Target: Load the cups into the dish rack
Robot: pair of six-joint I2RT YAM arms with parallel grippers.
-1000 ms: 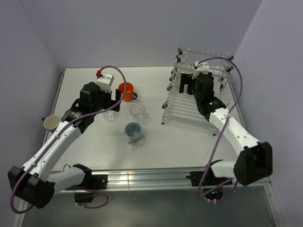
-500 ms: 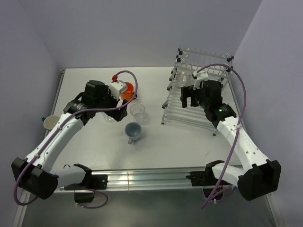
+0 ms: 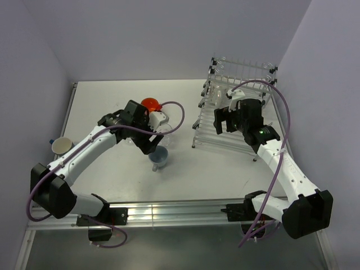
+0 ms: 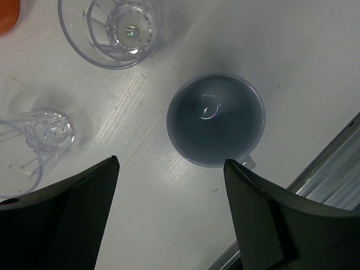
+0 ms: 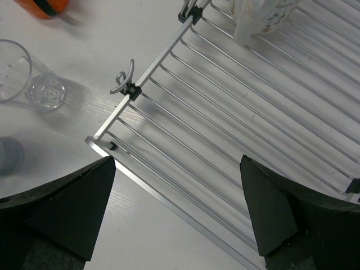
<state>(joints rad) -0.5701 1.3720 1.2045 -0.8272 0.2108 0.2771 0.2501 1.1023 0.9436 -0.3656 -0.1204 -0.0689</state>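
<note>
Tabletop (image 3: 101, 95), blue mug (image 4: 215, 120) beneath left claw (image 4: 171, 162)

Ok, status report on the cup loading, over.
Left end effector open, above the blue mug. Right end effector open, over the dish rack. Clear tumbler close beside the mug, not touching.

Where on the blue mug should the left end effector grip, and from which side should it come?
Probably across the rim of the blue mug, straight down from above: it stands upright, mouth up, clear of the tumblers, and its handle shows only as a short stub.
</note>
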